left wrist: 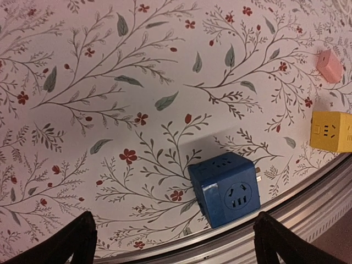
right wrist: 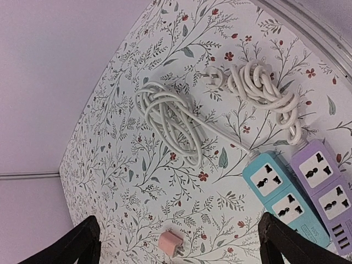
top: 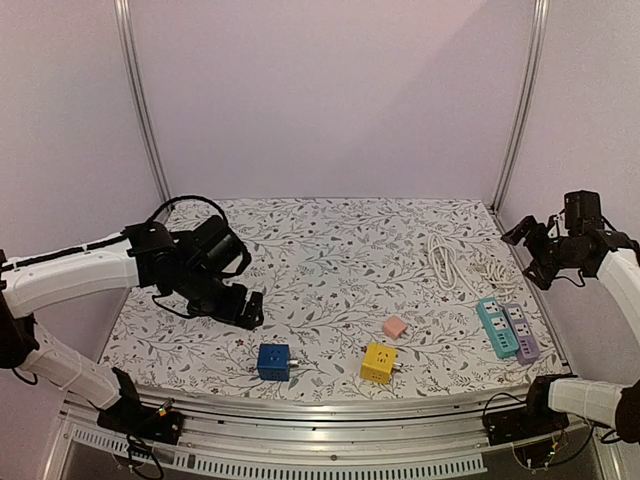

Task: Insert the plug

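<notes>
While left fingers (left wrist: 77,242) and right fingers (right wrist: 77,245) stand open, the white plug (right wrist: 210,77) shows clearly only from the right wrist.

place: robot lab cell | evidence: aluminium frame posts (top: 140,100) — blank white walls (top: 330,90) — floral-covered bench (top: 330,250)

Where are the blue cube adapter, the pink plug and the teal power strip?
blue cube adapter (left wrist: 224,190), left wrist view, centre of the cube.
pink plug (right wrist: 171,242), right wrist view, its body.
teal power strip (right wrist: 278,193), right wrist view, top face between its two sockets.
</notes>
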`<state>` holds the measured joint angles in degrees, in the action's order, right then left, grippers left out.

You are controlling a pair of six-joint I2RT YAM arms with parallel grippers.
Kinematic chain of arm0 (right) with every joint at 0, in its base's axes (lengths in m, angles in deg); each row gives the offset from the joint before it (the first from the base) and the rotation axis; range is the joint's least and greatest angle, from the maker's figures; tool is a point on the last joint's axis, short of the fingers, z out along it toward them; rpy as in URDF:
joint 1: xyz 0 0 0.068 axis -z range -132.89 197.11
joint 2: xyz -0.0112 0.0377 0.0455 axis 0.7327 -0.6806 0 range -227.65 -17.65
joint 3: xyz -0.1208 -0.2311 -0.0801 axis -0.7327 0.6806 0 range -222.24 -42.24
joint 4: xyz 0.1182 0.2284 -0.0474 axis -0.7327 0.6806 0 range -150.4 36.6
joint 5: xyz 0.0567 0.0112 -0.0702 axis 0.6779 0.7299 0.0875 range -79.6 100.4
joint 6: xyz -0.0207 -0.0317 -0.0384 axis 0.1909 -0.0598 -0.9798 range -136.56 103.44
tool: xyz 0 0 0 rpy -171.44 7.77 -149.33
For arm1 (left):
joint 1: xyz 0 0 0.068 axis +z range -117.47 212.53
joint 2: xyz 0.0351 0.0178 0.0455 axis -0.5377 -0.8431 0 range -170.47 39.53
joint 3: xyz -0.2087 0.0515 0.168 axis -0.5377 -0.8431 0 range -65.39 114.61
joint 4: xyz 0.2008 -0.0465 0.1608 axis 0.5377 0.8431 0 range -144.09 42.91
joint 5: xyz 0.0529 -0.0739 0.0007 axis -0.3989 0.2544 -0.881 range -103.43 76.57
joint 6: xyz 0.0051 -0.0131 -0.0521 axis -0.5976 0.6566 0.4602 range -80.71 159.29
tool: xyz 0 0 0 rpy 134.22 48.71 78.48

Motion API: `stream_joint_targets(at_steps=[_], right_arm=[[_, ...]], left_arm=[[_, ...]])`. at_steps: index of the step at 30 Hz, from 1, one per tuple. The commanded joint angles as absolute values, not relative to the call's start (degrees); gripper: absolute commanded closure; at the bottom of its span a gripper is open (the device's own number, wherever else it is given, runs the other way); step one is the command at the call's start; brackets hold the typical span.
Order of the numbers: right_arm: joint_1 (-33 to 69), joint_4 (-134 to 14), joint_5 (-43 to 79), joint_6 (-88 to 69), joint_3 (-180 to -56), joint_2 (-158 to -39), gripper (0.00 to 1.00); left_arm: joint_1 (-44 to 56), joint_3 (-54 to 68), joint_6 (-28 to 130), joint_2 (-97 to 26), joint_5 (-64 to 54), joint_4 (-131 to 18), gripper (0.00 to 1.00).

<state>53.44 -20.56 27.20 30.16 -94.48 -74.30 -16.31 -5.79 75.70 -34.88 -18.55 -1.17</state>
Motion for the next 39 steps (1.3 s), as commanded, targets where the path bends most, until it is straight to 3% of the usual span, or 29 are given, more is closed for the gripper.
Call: stream_joint_targets(at_steps=[1, 9, 26, 30, 35, 39], right_arm=[[50.68, -16.41, 27.29, 28.17, -95.07, -74.32, 0.01], [42.76, -10.41, 21.25, 26.33, -97.63, -77.31, 0.01], [40.87, -11.71, 23.94, 23.21, -98.88, -83.59, 0.01], [40.79, -12.0, 24.93, 22.74, -99.31, -84.56, 0.01], [40.81, -12.09, 26.06, 22.55, -99.36, -84.82, 0.01], [40.71, -11.91, 26.15, 22.61, -99.12, -84.57, 0.01]], left_arm=[[-21.83, -2.07, 74.84, -40.46, -17.76, -3.74, 0.0], [-27.21, 0.06, 80.4, -46.75, -18.72, -1.84, 0.01], [-30.67, -3.2, 88.19, -51.67, -19.74, -1.53, 0.05], [-30.75, -2.84, 89.89, -54.12, -19.01, -2.41, 0.1], [-30.69, -2.53, 90.36, -56.48, -18.0, -3.36, 0.24], [-30.8, -2.05, 90.52, -56.95, -17.35, -3.0, 0.25]])
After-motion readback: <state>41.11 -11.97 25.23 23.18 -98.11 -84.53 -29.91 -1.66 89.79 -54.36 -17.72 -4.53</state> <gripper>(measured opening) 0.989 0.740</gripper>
